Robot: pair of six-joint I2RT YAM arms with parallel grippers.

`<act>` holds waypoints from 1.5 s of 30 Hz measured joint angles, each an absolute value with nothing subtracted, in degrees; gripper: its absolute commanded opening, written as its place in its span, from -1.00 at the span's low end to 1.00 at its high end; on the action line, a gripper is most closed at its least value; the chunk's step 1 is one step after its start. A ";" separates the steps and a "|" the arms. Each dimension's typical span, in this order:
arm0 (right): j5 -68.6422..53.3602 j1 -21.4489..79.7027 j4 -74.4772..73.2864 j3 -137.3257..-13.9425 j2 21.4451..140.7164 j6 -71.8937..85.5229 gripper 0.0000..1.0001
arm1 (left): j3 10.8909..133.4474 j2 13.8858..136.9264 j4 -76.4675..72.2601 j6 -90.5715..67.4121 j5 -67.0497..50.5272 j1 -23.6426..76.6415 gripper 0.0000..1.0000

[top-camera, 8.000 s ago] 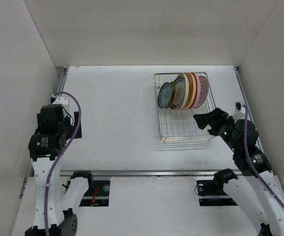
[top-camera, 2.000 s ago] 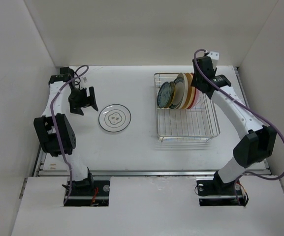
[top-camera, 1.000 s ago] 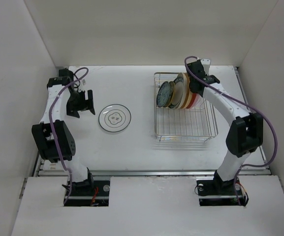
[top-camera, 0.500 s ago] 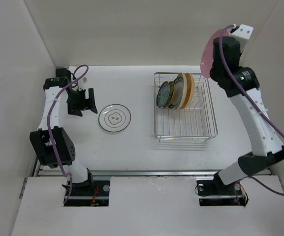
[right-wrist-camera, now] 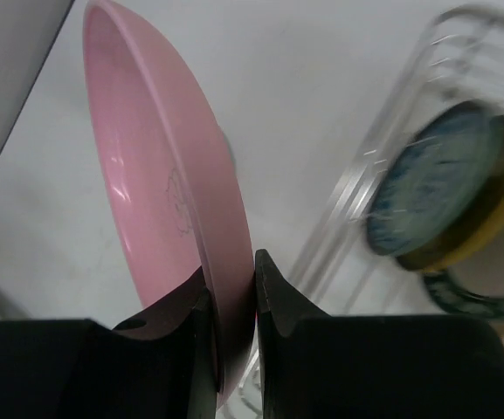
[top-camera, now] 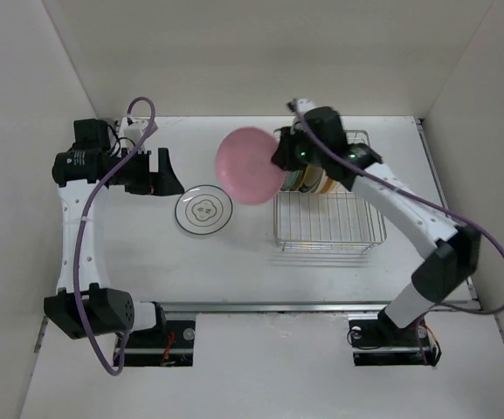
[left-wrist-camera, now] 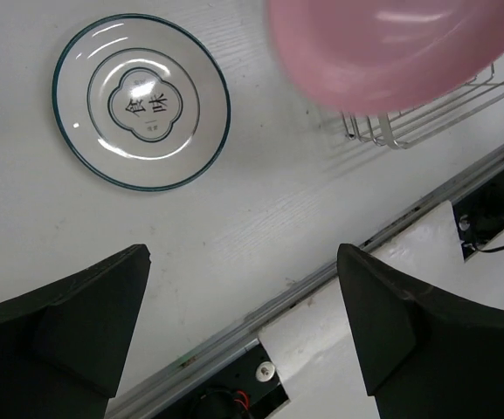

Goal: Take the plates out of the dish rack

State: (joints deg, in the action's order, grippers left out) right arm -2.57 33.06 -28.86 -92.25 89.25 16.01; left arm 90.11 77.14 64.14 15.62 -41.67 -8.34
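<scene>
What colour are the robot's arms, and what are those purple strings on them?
Both arms are white tubes joined by chunky black joints. The strings are purple cables: one loops along the left arm, another along the right arm. The jaws are black with blunt tips.

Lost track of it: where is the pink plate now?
Top view, centre: the pink plate is clamped in the right gripper, just left of the dish rack.
</scene>
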 measured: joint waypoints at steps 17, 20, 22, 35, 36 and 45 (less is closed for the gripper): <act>-33.21 41.32 -11.92 -88.40 99.24 20.01 -1.00 | 81.69 78.08 62.59 18.33 -37.34 -5.48 -0.19; -33.36 41.60 -10.70 -88.36 100.36 20.67 -0.99 | 81.76 78.08 63.64 18.70 -39.81 -5.15 -0.99; -33.45 41.25 -9.78 -88.16 101.03 20.16 -0.97 | 81.84 78.06 65.63 19.18 -40.60 -5.37 -1.00; -31.92 41.30 -8.43 -88.14 101.38 21.63 0.02 | 82.56 78.26 66.00 15.03 -41.06 -5.54 -1.00; -31.44 41.30 -8.45 -88.14 101.32 21.96 0.06 | 82.83 78.48 65.65 14.20 -41.78 -5.61 -1.00; -23.33 38.94 -9.10 -88.36 99.20 24.01 0.36 | 84.44 82.37 58.94 5.10 -46.61 -8.88 -1.00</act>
